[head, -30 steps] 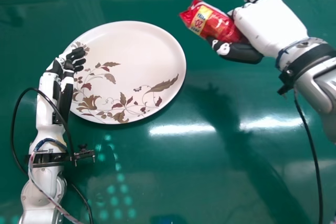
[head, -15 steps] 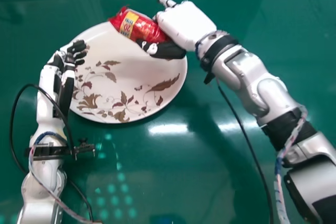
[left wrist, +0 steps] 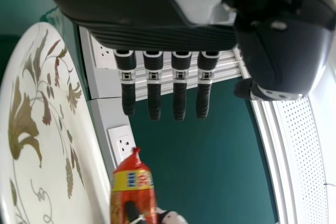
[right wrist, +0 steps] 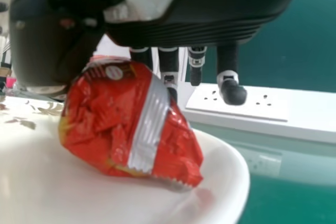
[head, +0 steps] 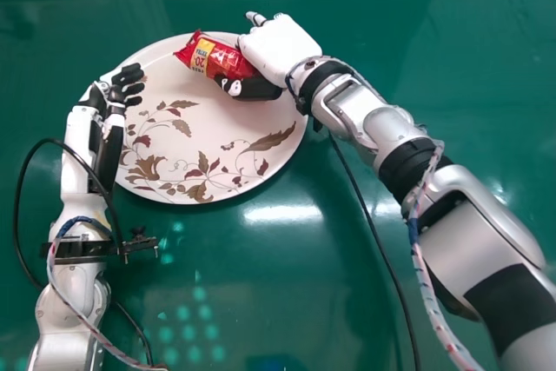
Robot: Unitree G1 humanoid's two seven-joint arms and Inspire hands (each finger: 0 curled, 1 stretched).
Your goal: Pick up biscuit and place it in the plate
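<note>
Now, in head view, my right hand (head: 282,46) holds the biscuit (head: 217,58) over the plate (head: 234,141), presumably for lowering. Left wrist: my left hand (left wrist: 157,35) idles, fingers straight, apart. Right wrist: thumb and fingers clamp the wrapper, likely against slipping.

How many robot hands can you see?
2. The right hand is over the plate, holding the red packet; the left hand is open, by the plate's left edge.

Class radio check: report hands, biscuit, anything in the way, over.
Right hand holding red biscuit packet over plate; contact with plate unclear. Left hand open at plate's left edge. No obstruction seen between packet and plate.
</note>
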